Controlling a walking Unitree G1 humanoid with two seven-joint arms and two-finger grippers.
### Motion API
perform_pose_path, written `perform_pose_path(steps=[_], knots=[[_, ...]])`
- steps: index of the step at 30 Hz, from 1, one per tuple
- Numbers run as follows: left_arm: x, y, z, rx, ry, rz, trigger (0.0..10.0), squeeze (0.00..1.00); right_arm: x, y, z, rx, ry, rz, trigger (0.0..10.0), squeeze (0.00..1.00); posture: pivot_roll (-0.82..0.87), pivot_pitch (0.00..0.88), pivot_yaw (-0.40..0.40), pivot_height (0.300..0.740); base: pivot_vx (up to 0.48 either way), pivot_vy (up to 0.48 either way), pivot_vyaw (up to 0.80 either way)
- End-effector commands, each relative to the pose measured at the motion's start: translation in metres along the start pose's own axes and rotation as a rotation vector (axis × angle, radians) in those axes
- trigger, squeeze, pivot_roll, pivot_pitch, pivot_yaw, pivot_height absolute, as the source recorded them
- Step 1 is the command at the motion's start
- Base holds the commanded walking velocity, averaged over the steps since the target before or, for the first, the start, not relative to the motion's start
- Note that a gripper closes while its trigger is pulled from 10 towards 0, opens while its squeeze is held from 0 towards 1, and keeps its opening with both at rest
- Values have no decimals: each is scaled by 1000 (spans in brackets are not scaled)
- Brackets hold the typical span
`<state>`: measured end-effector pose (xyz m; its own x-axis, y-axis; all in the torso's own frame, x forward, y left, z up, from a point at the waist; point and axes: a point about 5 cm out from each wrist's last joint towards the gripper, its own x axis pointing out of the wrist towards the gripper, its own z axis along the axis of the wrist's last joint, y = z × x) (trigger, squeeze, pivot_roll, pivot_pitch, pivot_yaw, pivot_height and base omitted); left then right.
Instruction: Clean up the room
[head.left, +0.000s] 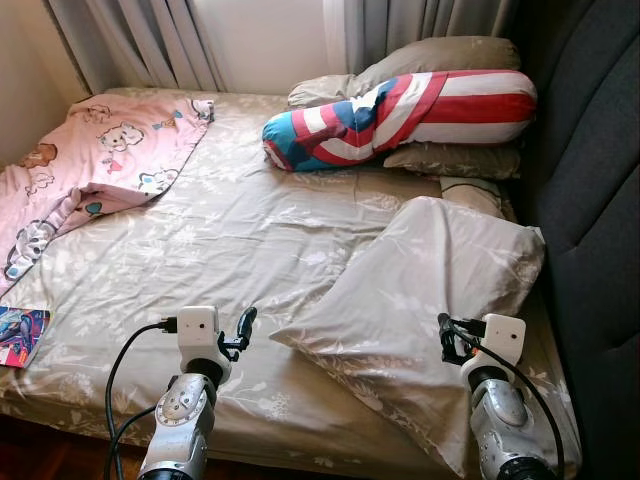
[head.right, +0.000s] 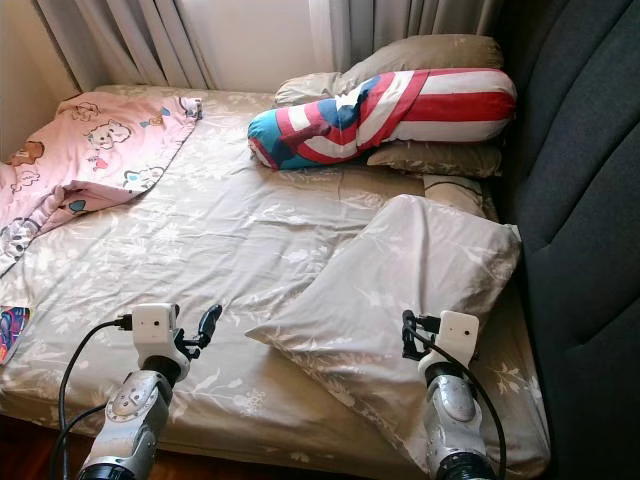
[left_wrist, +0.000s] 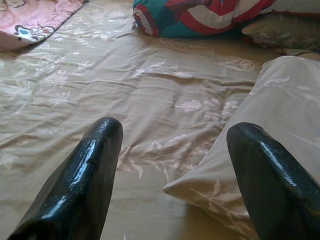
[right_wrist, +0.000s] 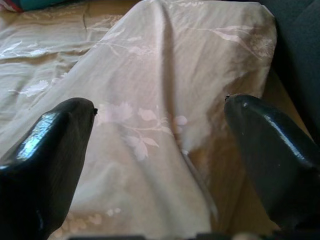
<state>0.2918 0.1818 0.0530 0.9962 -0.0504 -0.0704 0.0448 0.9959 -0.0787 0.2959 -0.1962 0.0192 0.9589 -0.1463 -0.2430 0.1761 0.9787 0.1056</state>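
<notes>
A beige pillow (head.left: 430, 300) with a pale leaf-and-flower print lies askew near the foot-right corner of the bed (head.left: 230, 240), its long axis running diagonally: one corner points toward the bed's front edge and left, the opposite end rises toward the dark upholstered headboard (head.left: 590, 200) along the bed's right side. The pillow's cotton-like case is soft and creased, matching the floral beige sheet beneath it. The right gripper (right_wrist: 160, 150) hovers just above the pillow's near end, its two glossy black fingers (right_wrist: 45, 150) spread wide apart with nothing between them but the fabric below. The left gripper (left_wrist: 175, 175) hangs over the sheet beside the pillow's pointed left corner, its fingers (left_wrist: 80, 175) likewise parted and empty. At the head-right corner a long bolster (head.left: 400, 115) in red, white and blue stripes lies across two stacked beige pillows (head.left: 450, 60), its long axis parallel to the far edge of the bed. A pink blanket (head.left: 90, 160) printed with cartoon animals is rumpled over the far-left corner and trails down the left edge. A colourful flat booklet or packet (head.left: 20, 335) rests at the front-left edge; its detail cannot be made out. Grey curtains (head.left: 150, 40) hang behind the bed against a pale wall
</notes>
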Motion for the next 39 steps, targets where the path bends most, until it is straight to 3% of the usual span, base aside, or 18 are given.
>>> perform_pose_path(steps=[1, 14, 39], knots=[[-1, 2, -2, 6, 5, -2, 10000, 0, 1, 6, -1, -11, 21, 10, 10000, 0, -27, 109, 11, 740, 0, 0, 0], [-6, -1, -6, -6, 3, -13, 10000, 0, -1, 11, -5, -16, 18, 6, 10000, 0, -23, 133, 8, 676, 0, 0, 0], [-9, -2, -7, -13, 9, -29, 10000, 0, -3, 19, -10, -13, 43, 17, 10000, 0, -17, 144, 7, 676, 0, 0, 0]])
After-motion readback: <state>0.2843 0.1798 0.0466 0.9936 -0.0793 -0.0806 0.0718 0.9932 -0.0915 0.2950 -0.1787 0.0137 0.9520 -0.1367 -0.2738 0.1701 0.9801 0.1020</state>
